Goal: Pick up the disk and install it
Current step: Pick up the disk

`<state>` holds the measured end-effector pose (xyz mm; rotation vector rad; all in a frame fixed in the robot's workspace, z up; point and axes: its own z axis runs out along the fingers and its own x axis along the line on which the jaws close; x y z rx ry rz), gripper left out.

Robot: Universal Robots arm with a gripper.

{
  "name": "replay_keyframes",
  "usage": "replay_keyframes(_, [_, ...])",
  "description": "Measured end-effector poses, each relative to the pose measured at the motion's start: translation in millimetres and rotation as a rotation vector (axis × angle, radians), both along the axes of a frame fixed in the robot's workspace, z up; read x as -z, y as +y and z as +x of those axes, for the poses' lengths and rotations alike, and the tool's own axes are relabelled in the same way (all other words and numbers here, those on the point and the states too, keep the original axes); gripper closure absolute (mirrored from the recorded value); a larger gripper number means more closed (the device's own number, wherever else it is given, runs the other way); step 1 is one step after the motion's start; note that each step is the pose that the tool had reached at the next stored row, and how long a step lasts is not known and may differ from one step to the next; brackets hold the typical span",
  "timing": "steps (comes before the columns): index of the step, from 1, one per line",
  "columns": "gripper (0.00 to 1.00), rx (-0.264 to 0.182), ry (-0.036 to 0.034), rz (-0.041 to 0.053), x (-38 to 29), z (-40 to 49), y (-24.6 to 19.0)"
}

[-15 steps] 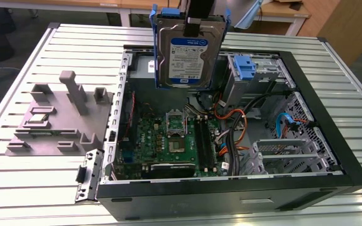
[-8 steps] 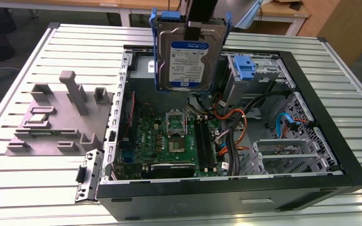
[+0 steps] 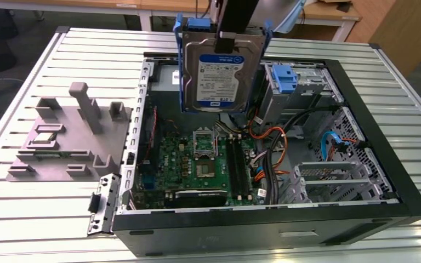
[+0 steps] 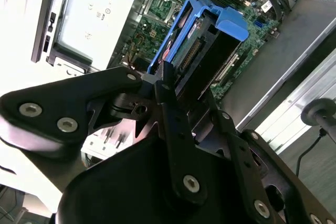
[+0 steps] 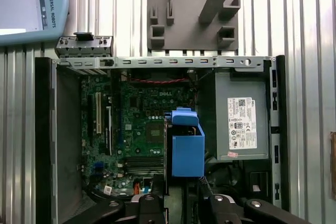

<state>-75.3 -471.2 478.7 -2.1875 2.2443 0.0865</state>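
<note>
Well, the disk hangs on end over the open computer case, pinched in the gripper.

The arm stands near vertical above the case's far edge, its black fingers clamped on the disk's upper end, the label facing the exterior view and the blue carrier frame showing round its sides. Below it lies the green motherboard, with orange and black cables bunched just beside it towards the exterior view's right. A blue bracket stands in the drive bay near the case's far right corner. The grey power supply fills another corner of the case. Outside the case, a grey fixture tray rests on the slatted table near its left edge.
</note>
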Motion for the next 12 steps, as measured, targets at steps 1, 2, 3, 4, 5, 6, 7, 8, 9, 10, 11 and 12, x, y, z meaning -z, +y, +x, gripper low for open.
replay_keyframes(1, [0.65, 0.000, 0.0000, 0.0000, 0.0, 0.0, -1.1])
replay_keyframes(2, [0.65, 0.000, 0.0000, 0.0000, 0.1, 0.0, -1.9])
replay_keyframes(3, [0.65, 0.000, 0.0000, 0.0001, 0.1, 0.0, -2.7])
replay_keyframes(4, [0.65, 0.000, 0.0000, -0.0001, 0.1, 0.0, -4.1])
replay_keyframes(5, [0.65, 0.000, -0.0001, 0.0001, 0.3, 0.0, -4.8])
replay_keyframes(6, [0.65, 0.000, -0.0004, 0.0000, 0.3, 0.0, -4.8])
replay_keyframes(7, [0.65, 0.000, -0.0003, -0.0003, 0.2, 0.0, -5.1])
replay_keyframes(8, [0.65, 0.000, -0.0004, -0.0002, 0.3, 0.1, -5.7])
replay_keyframes(9, [0.65, 0.000, -0.0004, -0.0002, 0.3, 0.0, -6.3])
replay_keyframes(10, [0.65, 0.000, -0.0004, -0.0002, 0.3, 0.0, -6.4])
replay_keyframes(11, [0.65, 0.000, -0.0004, -0.0002, 0.3, 0.0, -6.4])
replay_keyframes(12, [0.65, 0.000, -0.0004, -0.0002, 0.3, 0.0, -6.4])
